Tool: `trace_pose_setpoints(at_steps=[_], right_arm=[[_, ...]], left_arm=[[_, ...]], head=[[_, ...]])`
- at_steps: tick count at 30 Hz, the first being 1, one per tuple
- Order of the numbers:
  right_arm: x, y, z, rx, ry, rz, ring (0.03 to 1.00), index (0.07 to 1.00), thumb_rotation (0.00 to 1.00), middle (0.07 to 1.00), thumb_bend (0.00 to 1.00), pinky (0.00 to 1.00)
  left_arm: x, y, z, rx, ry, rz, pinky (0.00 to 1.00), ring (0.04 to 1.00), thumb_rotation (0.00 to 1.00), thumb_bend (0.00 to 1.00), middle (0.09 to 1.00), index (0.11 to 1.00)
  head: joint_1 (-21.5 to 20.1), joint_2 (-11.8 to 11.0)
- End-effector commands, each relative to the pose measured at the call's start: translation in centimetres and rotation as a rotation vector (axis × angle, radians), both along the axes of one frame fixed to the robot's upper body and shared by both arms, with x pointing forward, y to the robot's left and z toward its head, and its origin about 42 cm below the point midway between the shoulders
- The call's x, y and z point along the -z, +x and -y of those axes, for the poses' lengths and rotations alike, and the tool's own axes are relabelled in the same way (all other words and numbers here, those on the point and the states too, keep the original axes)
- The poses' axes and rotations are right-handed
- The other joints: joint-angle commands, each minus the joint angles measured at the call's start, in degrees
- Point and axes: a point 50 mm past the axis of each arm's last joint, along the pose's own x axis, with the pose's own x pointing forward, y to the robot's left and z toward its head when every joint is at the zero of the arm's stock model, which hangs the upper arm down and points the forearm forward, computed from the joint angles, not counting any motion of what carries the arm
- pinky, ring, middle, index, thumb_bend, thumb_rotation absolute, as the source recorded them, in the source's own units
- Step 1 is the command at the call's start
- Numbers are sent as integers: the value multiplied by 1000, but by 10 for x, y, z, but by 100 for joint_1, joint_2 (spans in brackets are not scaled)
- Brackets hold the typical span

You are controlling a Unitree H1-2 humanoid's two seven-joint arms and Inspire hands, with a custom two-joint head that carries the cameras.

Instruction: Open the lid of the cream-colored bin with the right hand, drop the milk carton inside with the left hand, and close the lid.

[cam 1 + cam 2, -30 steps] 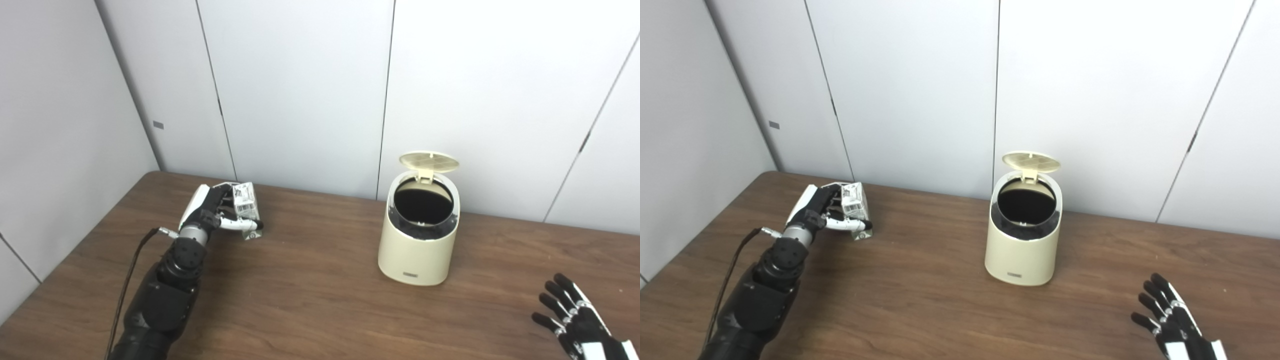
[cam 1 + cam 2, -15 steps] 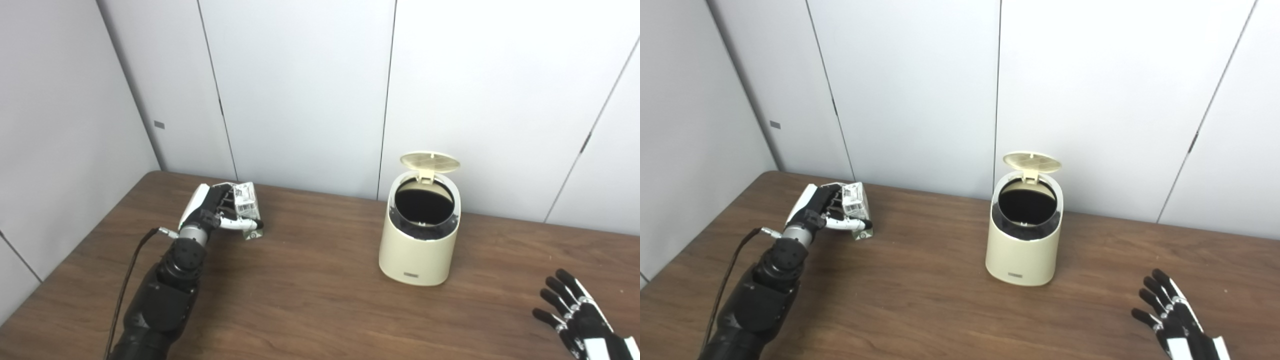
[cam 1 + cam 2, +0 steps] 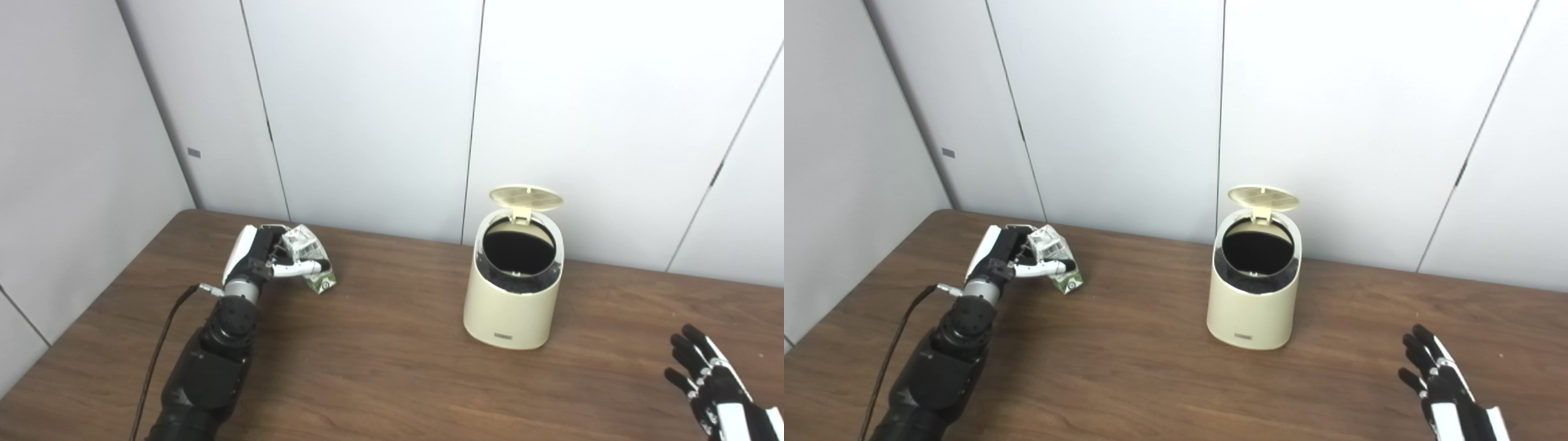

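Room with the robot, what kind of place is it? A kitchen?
Probably a lab or test room, not a kitchen: plain white wall panels, a bare brown table, and only a cream bin and a milk carton set out.

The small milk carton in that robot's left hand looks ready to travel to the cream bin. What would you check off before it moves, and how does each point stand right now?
1. Hinged lid of the cream-colored plastic bin stands open: ok.
2. Left hand is shut on the small white-and-green milk carton: ok, though the carton is tilted.
3. Carton is lifted off the brown wooden table: cannot tell; its lower corner sits near the surface.
4. Table between carton and bin shows nothing in the way: ok.
5. Right hand is open and off to the bin's side: ok.
6. Room inside the bin: cannot tell; the interior is dark.
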Motion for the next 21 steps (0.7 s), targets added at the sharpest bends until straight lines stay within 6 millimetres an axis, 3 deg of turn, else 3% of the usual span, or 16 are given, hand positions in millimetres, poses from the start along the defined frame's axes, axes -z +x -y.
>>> trace_pose_setpoints(at_steps=[1, 9, 12, 21], right_arm=[[-17, 4, -2, -5, -7, 79, 947, 916, 962, 918, 622, 911], [-18, 4, -2, 6, -2, 57, 974, 939, 985, 939, 577, 984], [-18, 5, -3, 11, -14, 60, 973, 948, 999, 948, 524, 969], [-3, 12, -4, 57, -42, 38, 973, 951, 990, 965, 512, 939]], left_arm=[[-45, 12, -1, -7, 42, 161, 516, 500, 0, 498, 526, 442], [-57, -8, 22, 26, 30, 272, 488, 491, 0, 500, 509, 456], [-62, -17, 38, 44, 10, 302, 486, 488, 0, 501, 505, 462], [-87, -45, 86, 157, -48, 391, 518, 500, 0, 501, 498, 466]], head=[[-12, 12], [-200, 39], [-408, 73], [-1235, 161]])
